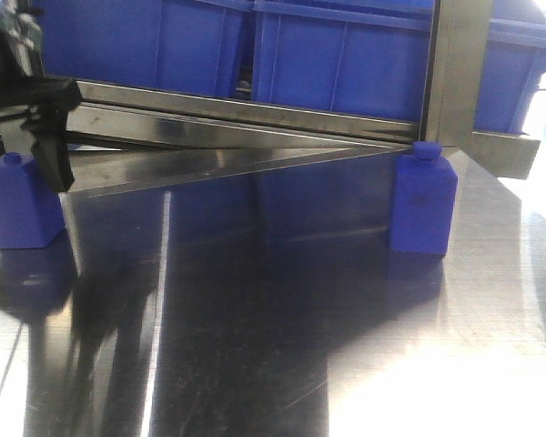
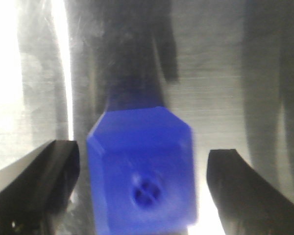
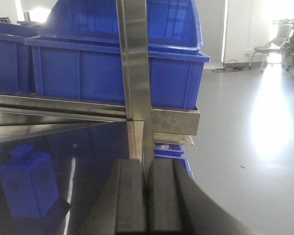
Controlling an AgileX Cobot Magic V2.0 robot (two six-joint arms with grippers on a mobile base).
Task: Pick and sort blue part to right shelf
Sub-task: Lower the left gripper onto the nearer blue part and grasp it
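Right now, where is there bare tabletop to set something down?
Bare steel tabletop spans between the left blue part and the right blue part, and across the near side. Crowded at far left, where the open left gripper brackets its part, and by the shelf rail.

Between my black left fingers (image 2: 34, 186) sits a solid blue part (image 2: 142, 176), on a brushed silver-grey tabletop (image 2: 225, 73) streaked with dark reflections. Beyond my dark grey right fingers (image 3: 132, 205), the bins (image 3: 88, 73) are deep blue, the shelf rail (image 3: 63, 103) pale steel.

Left end effector (image 2: 144, 154) spread, right (image 3: 147, 166) closed
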